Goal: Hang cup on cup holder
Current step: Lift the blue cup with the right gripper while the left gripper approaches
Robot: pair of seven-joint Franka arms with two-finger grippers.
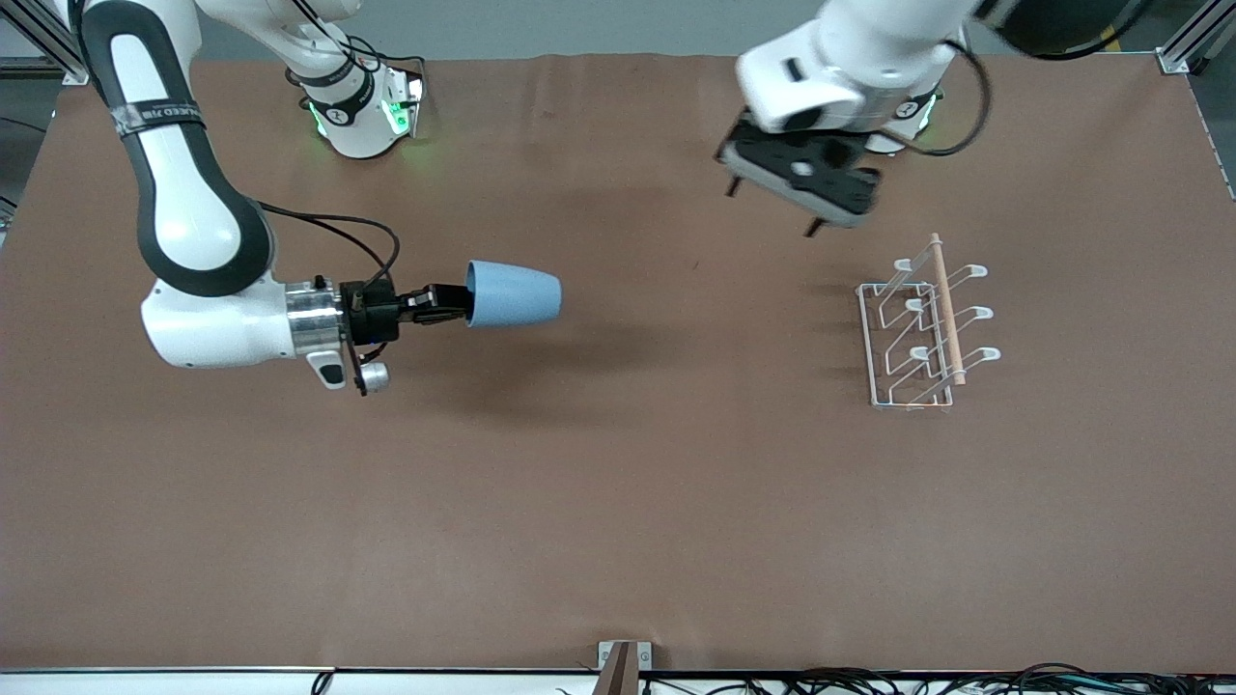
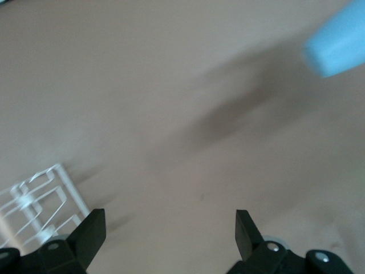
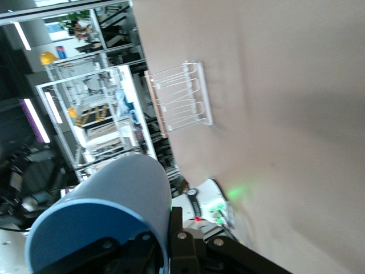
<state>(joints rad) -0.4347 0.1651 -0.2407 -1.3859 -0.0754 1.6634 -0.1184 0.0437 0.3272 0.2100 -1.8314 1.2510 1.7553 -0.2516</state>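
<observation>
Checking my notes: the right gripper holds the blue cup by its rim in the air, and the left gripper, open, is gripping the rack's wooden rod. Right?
One error: the left gripper grips nothing; the front view shows it open above the table, clear of the rack and its wooden rod. The right gripper does hold the cup by its rim.

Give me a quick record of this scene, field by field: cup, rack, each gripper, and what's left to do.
cup: light blue, lying sideways in the air, held at its rim by the right gripper
rack: white wire with wooden rod, on the table toward the left arm's end, no cup on it
right gripper: shut on the cup, over the bare table
left gripper: open, empty, moving above the table beside the rack
remaining: cup not yet hung
</observation>
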